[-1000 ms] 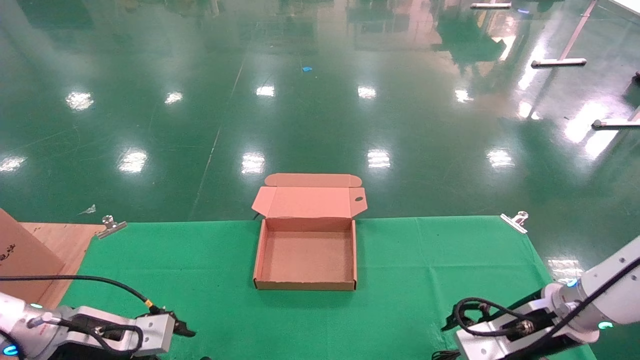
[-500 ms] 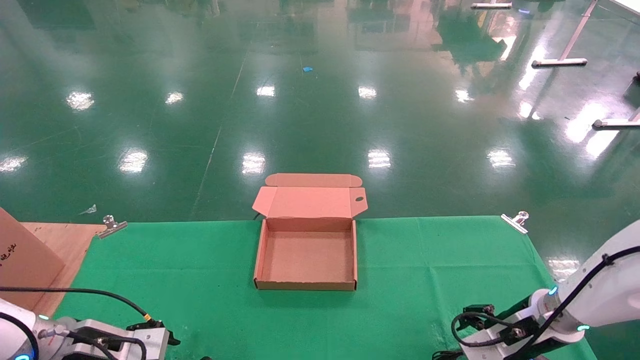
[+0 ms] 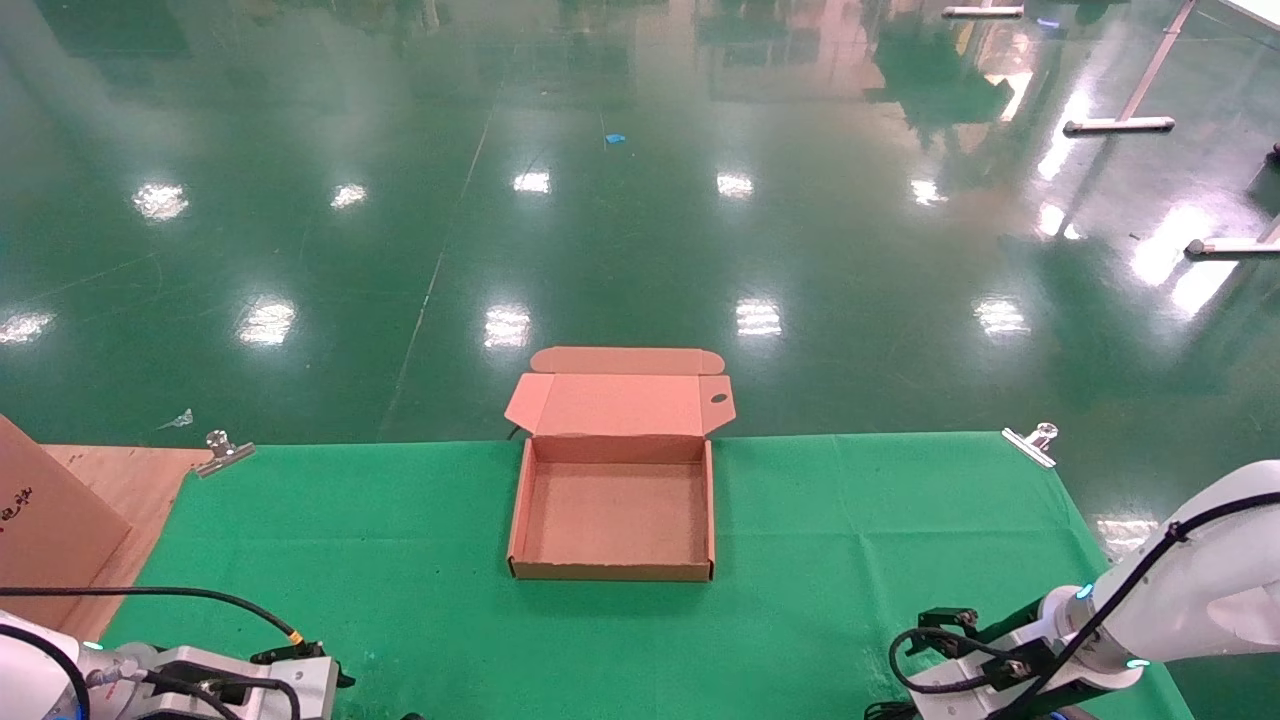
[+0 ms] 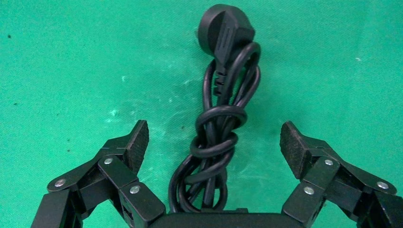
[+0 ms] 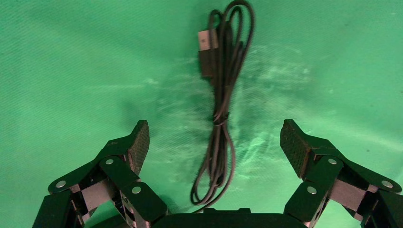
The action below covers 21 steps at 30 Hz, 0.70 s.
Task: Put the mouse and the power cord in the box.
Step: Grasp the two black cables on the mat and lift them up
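The box point(image 3: 610, 571) lies open and empty at the middle of the green cloth, its lid folded back over the far edge. In the left wrist view the power cord point(image 4: 219, 118), a thick black cable knotted into a bundle with a wall plug, lies on the cloth. My left gripper point(image 4: 214, 137) is open, its pads either side of the bundle and clear of it. In the right wrist view a thin black cable bundle point(image 5: 221, 109) with a USB plug lies between the open fingers of my right gripper point(image 5: 215, 135), untouched. The mouse is out of view.
The green cloth point(image 3: 850, 540) covers the table, held by metal clips point(image 3: 222, 452) at the far corners. A larger brown carton point(image 3: 40, 520) stands on bare wood at the left. Both arms sit low at the near edge, left arm point(image 3: 250, 690) and right arm point(image 3: 1150, 610).
Both arms have sunk toward the near edge of the head view. The box has not moved.
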{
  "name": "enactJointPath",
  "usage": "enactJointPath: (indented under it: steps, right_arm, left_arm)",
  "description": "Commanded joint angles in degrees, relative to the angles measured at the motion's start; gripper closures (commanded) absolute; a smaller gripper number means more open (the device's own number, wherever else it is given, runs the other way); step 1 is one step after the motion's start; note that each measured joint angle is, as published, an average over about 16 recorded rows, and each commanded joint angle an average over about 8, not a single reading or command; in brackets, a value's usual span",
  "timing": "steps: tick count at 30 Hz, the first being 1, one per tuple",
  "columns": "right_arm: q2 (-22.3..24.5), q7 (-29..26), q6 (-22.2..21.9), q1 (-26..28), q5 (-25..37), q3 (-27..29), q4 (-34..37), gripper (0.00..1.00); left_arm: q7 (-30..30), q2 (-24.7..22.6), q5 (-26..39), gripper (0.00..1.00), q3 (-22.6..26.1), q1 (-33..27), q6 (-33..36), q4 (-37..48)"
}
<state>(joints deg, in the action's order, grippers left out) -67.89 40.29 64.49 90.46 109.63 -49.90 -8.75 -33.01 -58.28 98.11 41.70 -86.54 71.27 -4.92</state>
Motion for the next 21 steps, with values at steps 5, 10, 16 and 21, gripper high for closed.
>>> enactJointPath:
  steps: [5,10,16,21]
  right_arm:
    - [-1.1,2.2,-2.0,0.4,-0.7,0.5,3.4,0.0]
    - [-1.8,3.4,-3.3,0.6,-0.6,0.5,5.0,0.0]
    - [-2.2,4.1,-5.3,0.8,-0.7,0.6,6.3,0.7]
    - [-2.3,4.6,-7.2,0.6,-0.9,0.7,6.9,1.0]
  left_arm:
    - [-1.2,-0.4,-0.5,0.0,-0.4,-0.3,-1.0,1.9]
    - [-2.0,-0.4,-1.1,0.0,-0.8,-0.4,-1.2,2.8]
    - [-2.4,-0.4,-0.8,0.62,-0.6,-0.7,-1.5,3.6]
    - [-2.7,-0.4,-0.3,1.0,-0.3,-1.1,-1.6,3.9]
